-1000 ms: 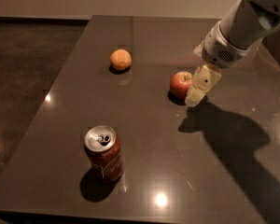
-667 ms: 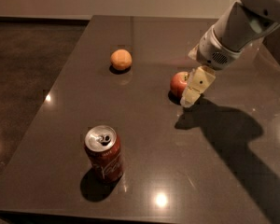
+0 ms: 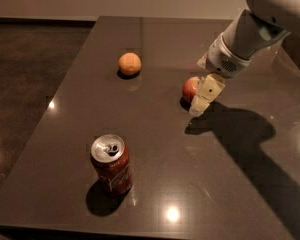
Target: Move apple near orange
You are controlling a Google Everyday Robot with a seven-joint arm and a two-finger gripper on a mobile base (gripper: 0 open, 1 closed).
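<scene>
The red apple [image 3: 190,88] sits on the dark table [image 3: 155,134] right of centre. The orange [image 3: 129,64] lies further back and to the left, well apart from the apple. My gripper [image 3: 202,96] reaches in from the upper right and is down at the apple's right side, partly covering it. One cream-coloured finger [image 3: 206,95] shows in front of the apple.
An opened red soda can [image 3: 111,164] stands upright near the table's front left. The table's left edge drops to a dark floor [image 3: 25,84]. The arm casts a broad shadow over the table's right side.
The gripper has moved a little left and down, closing in on the apple. The apple, orange and can have stayed where they were.
</scene>
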